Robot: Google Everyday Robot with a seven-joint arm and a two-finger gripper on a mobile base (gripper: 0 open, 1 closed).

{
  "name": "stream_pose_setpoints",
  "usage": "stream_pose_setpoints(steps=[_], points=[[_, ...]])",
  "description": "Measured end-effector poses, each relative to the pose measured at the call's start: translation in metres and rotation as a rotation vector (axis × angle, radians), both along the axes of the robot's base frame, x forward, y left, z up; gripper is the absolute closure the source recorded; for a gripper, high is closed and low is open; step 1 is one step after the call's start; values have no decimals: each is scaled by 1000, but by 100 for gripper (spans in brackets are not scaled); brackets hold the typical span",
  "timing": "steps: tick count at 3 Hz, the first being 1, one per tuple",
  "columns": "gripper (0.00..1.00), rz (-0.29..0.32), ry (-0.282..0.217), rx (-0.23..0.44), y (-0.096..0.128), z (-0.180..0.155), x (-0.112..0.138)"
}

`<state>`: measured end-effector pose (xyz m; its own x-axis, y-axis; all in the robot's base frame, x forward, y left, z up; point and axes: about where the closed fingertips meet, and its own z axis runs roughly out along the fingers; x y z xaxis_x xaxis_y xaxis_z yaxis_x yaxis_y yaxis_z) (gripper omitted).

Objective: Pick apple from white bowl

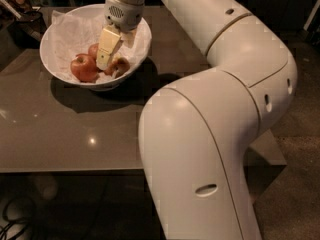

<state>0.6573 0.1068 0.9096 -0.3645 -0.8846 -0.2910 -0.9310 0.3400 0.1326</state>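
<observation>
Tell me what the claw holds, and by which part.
Cannot be told. The claw is down among the apples in the white bowl.

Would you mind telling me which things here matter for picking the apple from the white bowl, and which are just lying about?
For the job: gripper, down inside the white bowl; pale apple, right beside the gripper.
Lying about: deep red apple; orange-red apple; crumpled paper lining; table; dark clutter at the far left corner.
</observation>
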Motion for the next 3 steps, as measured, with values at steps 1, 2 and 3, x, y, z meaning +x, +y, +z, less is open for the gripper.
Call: stream_pose_setpoints(steps=[1,2,3], points=[[22,2,8,-4,0,-4,0],[22,6,9,-8,0,-6,3],[21,15,10,-18,2,-11,7]])
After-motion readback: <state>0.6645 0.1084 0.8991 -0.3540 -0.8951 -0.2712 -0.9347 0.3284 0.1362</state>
